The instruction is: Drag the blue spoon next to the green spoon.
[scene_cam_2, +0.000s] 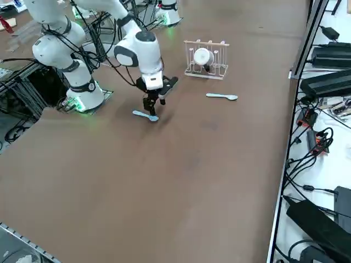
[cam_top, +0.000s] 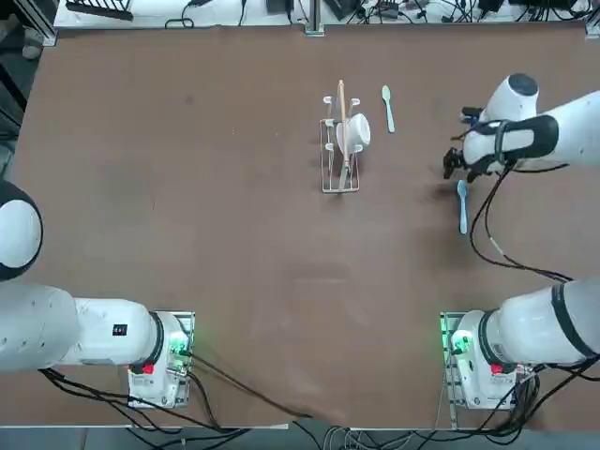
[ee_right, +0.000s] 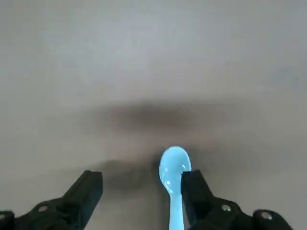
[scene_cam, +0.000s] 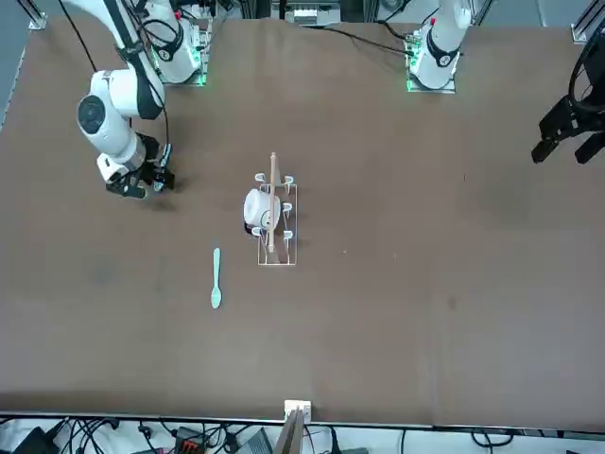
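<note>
The blue spoon (cam_top: pixel 462 208) lies flat on the brown table at the right, its bowl (ee_right: pixel 173 165) pointing towards the far side. My right gripper (cam_top: pixel 456 168) stands low over that bowl end, open, with nothing held. In the wrist view the bowl lies between the two black fingers (ee_right: pixel 194 194), close against the inner side of one of them. The side view shows the gripper (scene_cam_2: pixel 149 109) just above the blue spoon (scene_cam_2: pixel 146 115). The green spoon (cam_top: pixel 388 108) lies farther back and to the left, next to the wire rack; it also shows as a pale green spoon (scene_cam: pixel 216 280) in the front view.
A small wire rack (cam_top: pixel 341 150) holding a white cup (cam_top: pixel 356 131) and a wooden stick stands left of the green spoon. Cables and equipment line the table's far edge and the right side (scene_cam_2: pixel 323 82).
</note>
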Controlling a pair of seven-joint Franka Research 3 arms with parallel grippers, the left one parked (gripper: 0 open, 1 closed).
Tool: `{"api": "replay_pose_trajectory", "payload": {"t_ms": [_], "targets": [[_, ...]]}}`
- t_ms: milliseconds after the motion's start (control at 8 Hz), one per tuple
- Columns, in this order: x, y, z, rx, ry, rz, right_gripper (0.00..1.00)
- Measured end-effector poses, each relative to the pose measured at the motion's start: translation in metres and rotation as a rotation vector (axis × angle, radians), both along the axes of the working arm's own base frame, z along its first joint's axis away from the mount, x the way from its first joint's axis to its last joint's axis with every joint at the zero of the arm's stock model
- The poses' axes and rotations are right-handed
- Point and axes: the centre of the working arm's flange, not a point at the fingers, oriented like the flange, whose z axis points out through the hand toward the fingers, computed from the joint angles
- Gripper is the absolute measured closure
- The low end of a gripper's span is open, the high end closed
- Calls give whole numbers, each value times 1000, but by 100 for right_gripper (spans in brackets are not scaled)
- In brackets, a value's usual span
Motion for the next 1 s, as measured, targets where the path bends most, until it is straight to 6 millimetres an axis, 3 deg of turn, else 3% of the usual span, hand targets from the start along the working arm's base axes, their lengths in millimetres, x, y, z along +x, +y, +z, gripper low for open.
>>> {"api": "replay_pose_trajectory", "payload": {"t_ms": [1000], "targets": [[-33,-14,-31,1,33,-35,0]]}}
